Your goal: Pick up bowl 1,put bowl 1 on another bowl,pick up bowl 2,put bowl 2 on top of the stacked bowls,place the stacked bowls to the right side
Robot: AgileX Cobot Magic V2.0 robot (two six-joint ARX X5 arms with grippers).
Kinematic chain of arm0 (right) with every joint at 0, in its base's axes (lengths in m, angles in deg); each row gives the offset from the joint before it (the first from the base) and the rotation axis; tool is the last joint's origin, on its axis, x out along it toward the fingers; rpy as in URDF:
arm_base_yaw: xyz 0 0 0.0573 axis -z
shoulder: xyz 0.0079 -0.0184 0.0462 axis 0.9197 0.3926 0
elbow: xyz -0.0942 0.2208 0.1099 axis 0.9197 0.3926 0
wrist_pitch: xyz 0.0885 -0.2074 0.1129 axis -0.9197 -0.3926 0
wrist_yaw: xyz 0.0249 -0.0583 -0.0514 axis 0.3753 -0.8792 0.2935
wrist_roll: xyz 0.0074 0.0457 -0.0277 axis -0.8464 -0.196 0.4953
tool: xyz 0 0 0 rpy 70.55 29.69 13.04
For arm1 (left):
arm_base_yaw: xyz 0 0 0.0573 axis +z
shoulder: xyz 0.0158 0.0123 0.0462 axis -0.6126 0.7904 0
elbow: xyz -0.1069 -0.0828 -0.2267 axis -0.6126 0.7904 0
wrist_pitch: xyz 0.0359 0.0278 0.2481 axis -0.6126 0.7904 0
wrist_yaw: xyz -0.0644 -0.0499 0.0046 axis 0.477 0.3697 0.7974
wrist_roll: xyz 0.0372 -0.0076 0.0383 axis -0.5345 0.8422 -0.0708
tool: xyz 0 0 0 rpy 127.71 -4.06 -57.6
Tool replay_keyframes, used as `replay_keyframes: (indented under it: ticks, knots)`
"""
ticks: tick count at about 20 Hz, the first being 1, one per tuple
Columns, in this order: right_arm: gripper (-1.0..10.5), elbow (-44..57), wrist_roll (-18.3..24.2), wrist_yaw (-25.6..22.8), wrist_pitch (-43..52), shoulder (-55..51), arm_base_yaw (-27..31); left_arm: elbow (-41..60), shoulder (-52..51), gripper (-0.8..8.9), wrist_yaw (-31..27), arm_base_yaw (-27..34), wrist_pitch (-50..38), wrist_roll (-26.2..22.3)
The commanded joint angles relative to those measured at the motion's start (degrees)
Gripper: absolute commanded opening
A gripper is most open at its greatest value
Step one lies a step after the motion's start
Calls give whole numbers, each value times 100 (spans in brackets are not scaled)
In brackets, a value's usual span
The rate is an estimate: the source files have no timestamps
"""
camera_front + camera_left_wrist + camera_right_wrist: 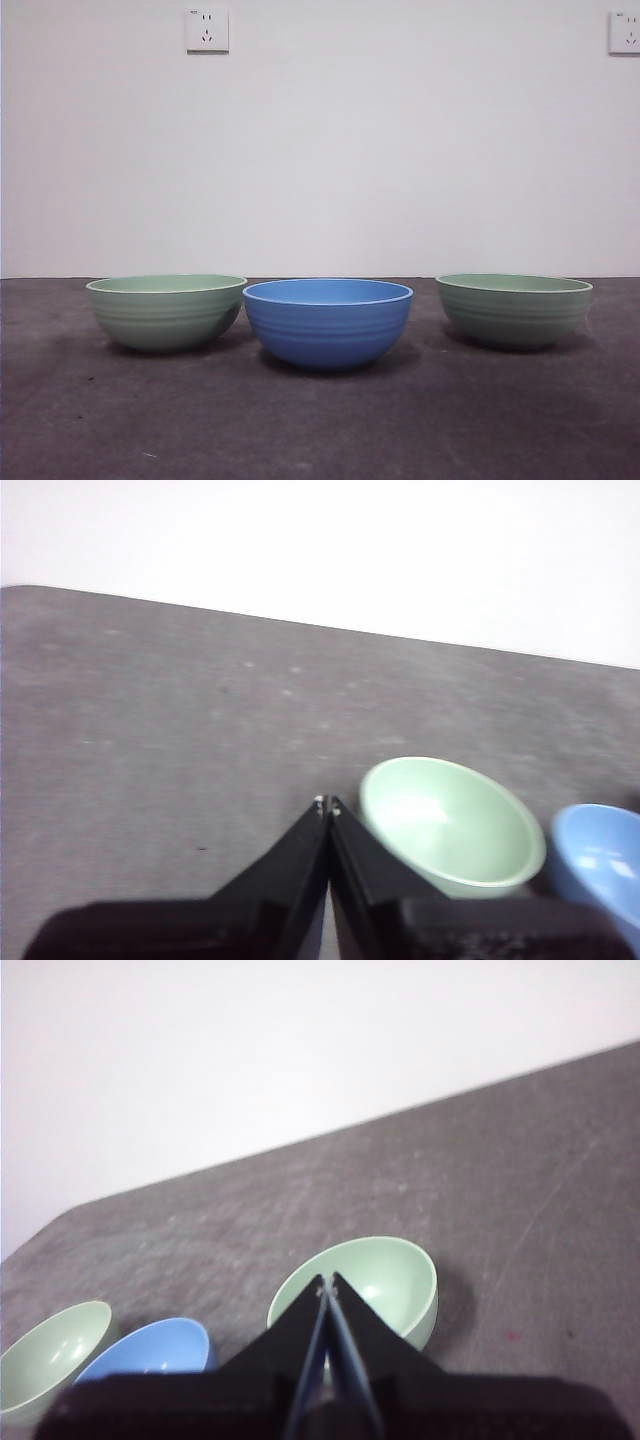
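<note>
Three bowls are seen standing apart in a row on the dark table [320, 430]: the blue bowl [328, 322] in the middle, slightly nearer the front camera, flanked by the left green bowl [167, 311] and the right green bowl [513, 309]. Nothing is stacked. The left gripper [327, 805] is held above the table near the left green bowl, jaws closed and empty. The right gripper [327, 1282] is held above the table short of the right green bowl, jaws likewise closed.
</note>
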Motion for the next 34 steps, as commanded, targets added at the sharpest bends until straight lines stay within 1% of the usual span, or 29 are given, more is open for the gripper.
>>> replay_keyframes:
  ticks: [1, 3, 7, 12, 15, 18, 21, 23, 26, 30, 31, 32, 33, 34]
  knots:
    - [-12, -503, 52, 46, -439, 365, -13, -354, 258, -8, 361, 17, 201, 109]
    - [-12, -935, 374, 317, -896, 726, -15, -678, 551, -8, 772, 17, 426, 105]
    - [-12, -1711, 994, 669, -1878, 1405, -20, -1272, 1213, -8, 1449, 17, 968, -48]
    - [-12, -2660, 1864, 1401, -3182, 2208, -63, -1954, 2022, -8, 2271, 17, 1794, -623]
    - [-12, -3147, 2212, 1589, -3869, 2599, -133, -2269, 2391, -8, 2697, 9, 2284, -938]
    - [-12, -3552, 2365, 1770, -4461, 2903, -225, -2518, 2660, -8, 2977, 4, 2774, -1213]
    - [-12, -3805, 2527, 1790, -4907, 3093, -299, -2702, 2820, -8, 3163, 0, 3193, -1504]
    - [-12, -3864, 2577, 1788, -5045, 3152, -328, -2778, 2872, -8, 3281, 0, 3401, -1646]
    - [-11, -3864, 2577, 1786, -5080, 3189, -350, -2850, 2889, -8, 3270, -4, 3563, -1746]
    - [12, -3864, 2492, 1786, -5077, 3213, -350, -2852, 2889, 10, 3254, -2, 3563, -1727]
    - [35, -3864, 2470, 1788, -5077, 3213, -350, -2852, 2889, 47, 3252, -2, 3563, -1720]
    - [102, -3864, 2470, 1786, -5077, 3213, -350, -2852, 2889, 146, 3252, -2, 3563, -1718]
    - [179, -3864, 2465, 1786, -5077, 3213, -350, -2852, 2889, 270, 3250, -2, 3563, -1694]
    - [279, -3864, 2415, 1781, -5077, 3213, -350, -2852, 2889, 448, 3250, -2, 3560, -1668]
